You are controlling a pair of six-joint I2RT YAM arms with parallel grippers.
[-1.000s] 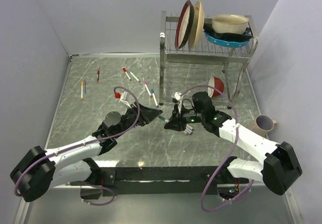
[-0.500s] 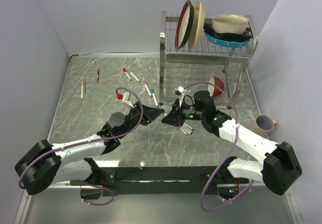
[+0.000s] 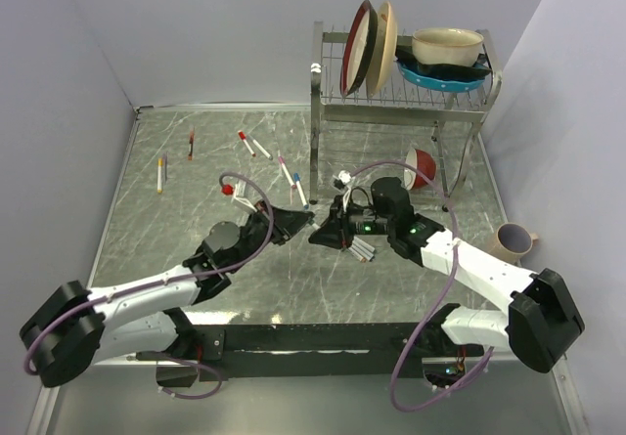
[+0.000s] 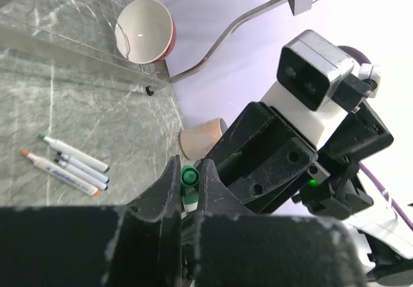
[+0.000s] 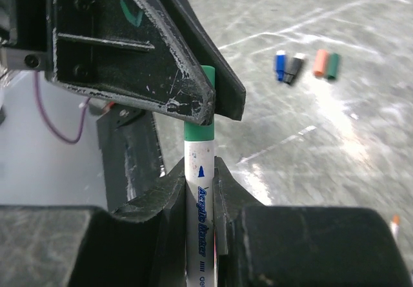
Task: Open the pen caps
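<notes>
– Left gripper sits at the centre of the top view, tip to tip with the other one. What is it doing?

– Its fingers are pressed together on the green cap. In the left wrist view the cap shows as a green stub squeezed between the two dark fingers.

– And the right gripper?

– Pinching the white pen barrel just under the cap, so each arm has one end of the same pen, lifted off the table.

– Which way does the pen lie?

– In the top view its long axis runs roughly left to right across mid-frame, cap end toward the left and barrel toward the right. In the right wrist view it stands upright in the frame with the cap on top.

– So the pull goes along that line?

– I'd judge so. The cap should slide straight off toward the left of the top view if the barrel is held firm or drawn the opposite way. A sideways tug could bend the joint or let the barrel slip.

– Anything else done?

– Loose caps lie in the upper right of the right wrist view, and some pens lie just below the right gripper in the top view.
</notes>
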